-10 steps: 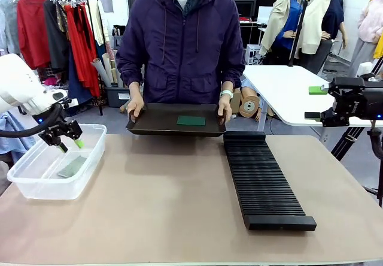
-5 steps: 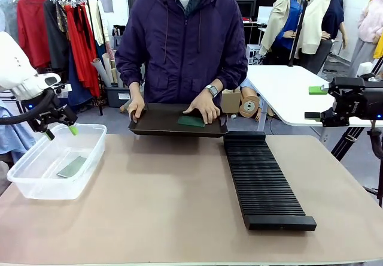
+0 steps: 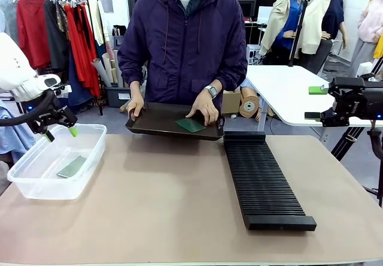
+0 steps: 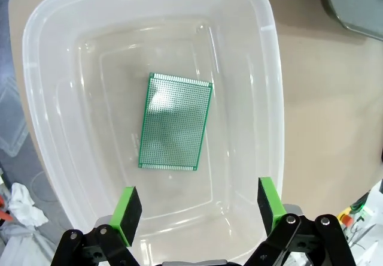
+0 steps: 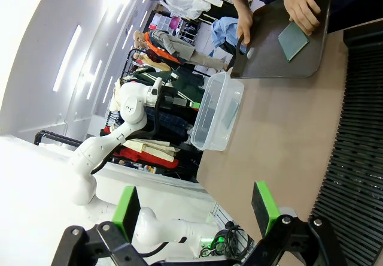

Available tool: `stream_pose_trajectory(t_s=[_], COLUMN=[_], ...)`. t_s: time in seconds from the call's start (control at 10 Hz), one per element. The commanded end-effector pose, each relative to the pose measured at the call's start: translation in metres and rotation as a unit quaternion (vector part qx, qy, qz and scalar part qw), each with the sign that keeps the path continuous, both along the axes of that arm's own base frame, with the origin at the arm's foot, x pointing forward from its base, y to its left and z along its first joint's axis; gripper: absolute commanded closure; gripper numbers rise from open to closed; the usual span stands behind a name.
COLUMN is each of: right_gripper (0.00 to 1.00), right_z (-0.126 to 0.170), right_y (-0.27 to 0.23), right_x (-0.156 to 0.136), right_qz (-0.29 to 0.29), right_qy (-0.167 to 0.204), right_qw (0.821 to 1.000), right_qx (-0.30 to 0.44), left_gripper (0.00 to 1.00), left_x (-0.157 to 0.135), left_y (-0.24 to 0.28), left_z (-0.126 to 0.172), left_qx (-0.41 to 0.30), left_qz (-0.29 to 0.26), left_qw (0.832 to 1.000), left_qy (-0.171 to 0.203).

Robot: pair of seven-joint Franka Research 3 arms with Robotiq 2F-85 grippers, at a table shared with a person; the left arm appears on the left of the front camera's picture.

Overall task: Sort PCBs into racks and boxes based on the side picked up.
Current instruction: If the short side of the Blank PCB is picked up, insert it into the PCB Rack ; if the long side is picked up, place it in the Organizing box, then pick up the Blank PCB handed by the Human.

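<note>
Green PCB (image 4: pixel 175 122) flat in clear box (image 4: pixel 268 68), 12 o'clock beyond left gripper (image 4: pixel 197 200) | spread wide, empty | right gripper (image 5: pixel 195 209) wide, empty

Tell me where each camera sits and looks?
Front: between the arms, facing the person holding the black tray; left tool and right tool show.
Left wrist: above the clear box, looking down at a PCB past its open tool.
Right wrist: rolled sideways, looking over the rack past its open tool.
Front and right wrist share the tray.
</note>
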State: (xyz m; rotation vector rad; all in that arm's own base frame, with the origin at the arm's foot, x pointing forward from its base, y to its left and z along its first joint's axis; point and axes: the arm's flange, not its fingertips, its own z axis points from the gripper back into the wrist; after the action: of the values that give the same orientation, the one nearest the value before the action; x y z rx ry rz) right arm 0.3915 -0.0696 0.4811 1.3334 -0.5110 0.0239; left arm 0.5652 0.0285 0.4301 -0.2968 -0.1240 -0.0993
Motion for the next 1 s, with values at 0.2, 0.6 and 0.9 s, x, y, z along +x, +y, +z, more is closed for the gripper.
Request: stream_pose_trajectory(t_s=[0.2, 0.6, 0.9], right_gripper=[0.0, 0.0, 0.0], right_z=[0.003, 0.003, 0.003], right_y=[0.002, 0.002, 0.002], right_x=[0.002, 0.002, 0.002], right_qz=[-0.002, -0.002, -0.002], right_qy=[-0.005, -0.005, -0.005], right_qw=[1.0, 1.0, 1.0], right_qx=[0.009, 0.009, 0.009], left_gripper=[0.0, 0.0, 0.0], left_x=[0.007, 0.013, 0.013], left_y=[0.0, 0.013, 0.039], left_z=[-0.001, 0.0, -0.003], left_qx=[-0.013, -0.188, -0.357], left_qz=[0.008, 0.009, -0.024], left_qw=[1.0, 0.982, 0.934], left_qy=[0.01, -0.002, 0.006])
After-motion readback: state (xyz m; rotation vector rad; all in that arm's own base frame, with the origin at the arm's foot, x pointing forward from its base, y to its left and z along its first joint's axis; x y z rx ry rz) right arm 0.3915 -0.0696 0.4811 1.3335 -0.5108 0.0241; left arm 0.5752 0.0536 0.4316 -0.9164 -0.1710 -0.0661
